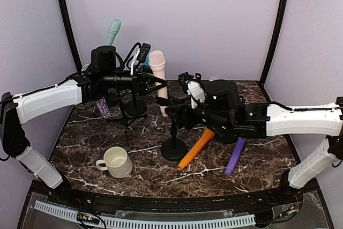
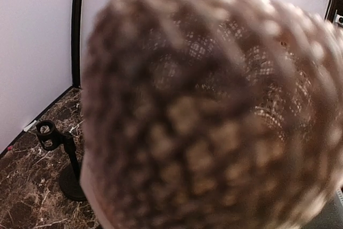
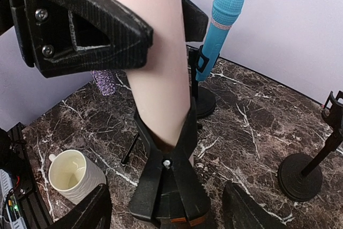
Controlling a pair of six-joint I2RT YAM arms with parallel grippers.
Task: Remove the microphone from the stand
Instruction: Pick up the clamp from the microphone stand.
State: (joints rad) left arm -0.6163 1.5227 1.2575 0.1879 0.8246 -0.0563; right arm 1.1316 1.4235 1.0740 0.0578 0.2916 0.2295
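A pale pink microphone [image 1: 158,68] stands upright in the black clip [image 3: 167,186] of a round-based stand [image 1: 173,146] at the middle of the table. My left gripper [image 1: 157,82] reaches in from the left. Its black fingers [image 3: 80,25] sit on both sides of the microphone's body [image 3: 155,63], closing on it. The mesh head [image 2: 214,111] fills the left wrist view, blurred. My right gripper [image 3: 166,210] is open, with its fingertips standing apart on either side of the clip's base, not touching it.
A teal microphone [image 3: 225,14] sits in a second stand behind. An empty stand [image 3: 305,170] is on the right. An orange microphone [image 1: 195,148] and a purple one [image 1: 236,155] lie on the marble table. A white mug [image 1: 117,162] stands front left, with a glittery purple microphone [image 1: 103,108] behind it.
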